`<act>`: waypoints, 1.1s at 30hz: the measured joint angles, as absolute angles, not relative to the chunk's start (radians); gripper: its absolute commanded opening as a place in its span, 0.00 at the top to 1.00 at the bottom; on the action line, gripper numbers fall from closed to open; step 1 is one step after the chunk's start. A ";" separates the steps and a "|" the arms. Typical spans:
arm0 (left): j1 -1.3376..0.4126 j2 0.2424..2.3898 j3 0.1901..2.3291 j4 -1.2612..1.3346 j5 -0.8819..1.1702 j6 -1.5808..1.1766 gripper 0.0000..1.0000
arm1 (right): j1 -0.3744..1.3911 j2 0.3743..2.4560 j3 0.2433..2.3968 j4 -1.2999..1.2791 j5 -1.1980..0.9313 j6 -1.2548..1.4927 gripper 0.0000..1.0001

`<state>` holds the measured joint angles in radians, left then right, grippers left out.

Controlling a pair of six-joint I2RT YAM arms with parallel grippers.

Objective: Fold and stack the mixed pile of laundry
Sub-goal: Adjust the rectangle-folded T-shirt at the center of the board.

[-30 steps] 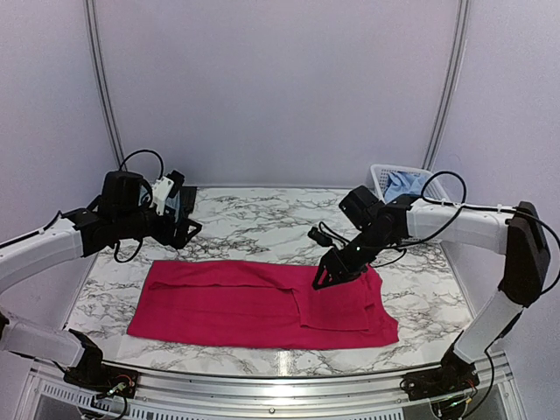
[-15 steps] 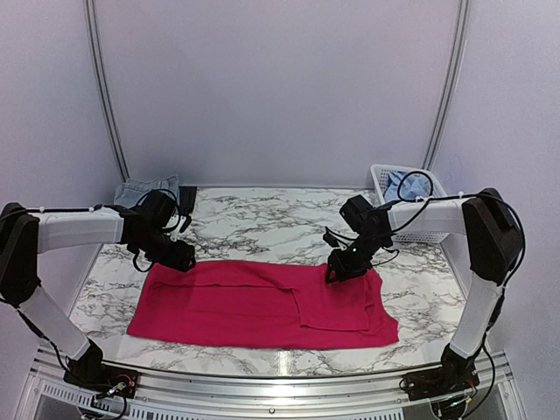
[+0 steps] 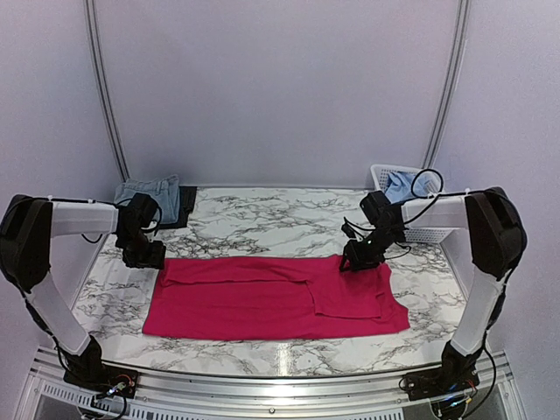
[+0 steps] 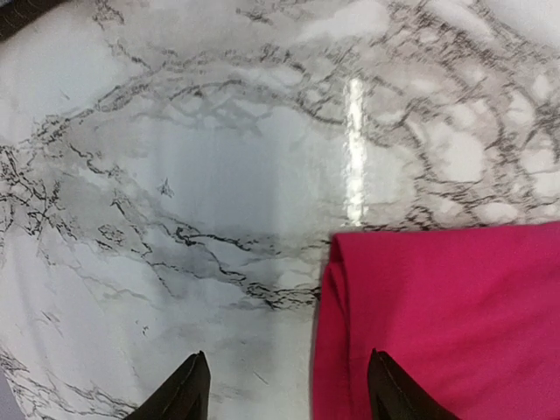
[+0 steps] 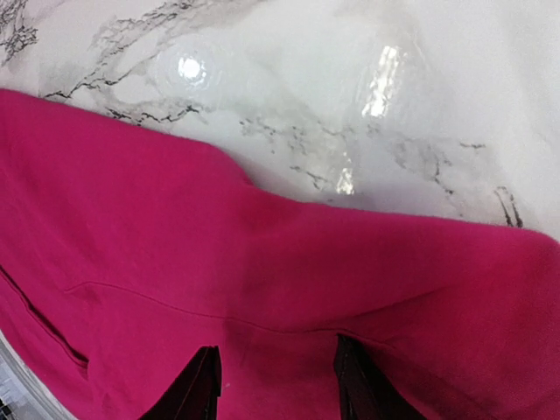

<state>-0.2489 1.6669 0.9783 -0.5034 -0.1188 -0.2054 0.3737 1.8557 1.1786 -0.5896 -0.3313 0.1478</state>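
The bright pink-red T-shirt (image 3: 262, 302) lies flat on the marble table (image 3: 262, 223), folded into a long band. My left gripper (image 3: 147, 255) is low at its far left corner. In the left wrist view it (image 4: 289, 394) is open: one finger is over bare marble, the other over the shirt (image 4: 455, 324), and the folded edge runs between them. My right gripper (image 3: 353, 262) presses down on the shirt's far right edge. Its tips (image 5: 277, 385) stand apart on the cloth (image 5: 262, 236), with a slight pucker between them.
A faded denim piece (image 3: 150, 190) and a dark garment (image 3: 187, 206) lie at the back left corner. The white slatted basket (image 3: 426, 233) at the back right holds the light blue shirt (image 3: 402, 185). Bare marble runs along the back behind the T-shirt.
My left arm came down from mid-air to the shirt's far left corner, its jaws narrowing. The right gripper moved right and back, and the whole shirt slid a little to the right.
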 measured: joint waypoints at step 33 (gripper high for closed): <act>-0.256 1.519 0.754 -0.373 0.183 -0.487 0.91 | 0.218 1.712 1.142 -0.650 -0.304 0.127 0.54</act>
<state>-0.2562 1.5188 0.7540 -0.3733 0.1833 -0.4873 0.2180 1.7119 1.1419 -0.6502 -0.3042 0.1272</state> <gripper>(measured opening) 0.222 0.464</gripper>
